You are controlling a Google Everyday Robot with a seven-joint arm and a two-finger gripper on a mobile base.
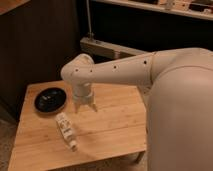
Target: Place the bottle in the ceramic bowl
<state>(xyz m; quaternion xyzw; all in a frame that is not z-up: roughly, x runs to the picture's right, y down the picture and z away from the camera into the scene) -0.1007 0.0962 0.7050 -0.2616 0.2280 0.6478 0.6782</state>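
Observation:
The white bottle [65, 130] lies on its side on the wooden table [110, 130], cap pointing toward the front edge. The black ceramic bowl [50, 99] sits at the table's left, with nothing in it. My gripper [85, 107] hangs from the white arm, pointing down, well above the table. It is to the right of the bowl and a little behind and right of the bottle. It holds nothing and its fingers [93, 106] stand apart.
My large white arm and body [175, 100] fill the right side of the view and hide the table's right end. A dark wooden wall stands behind the table, with a metal rail [107, 47] and shelf behind.

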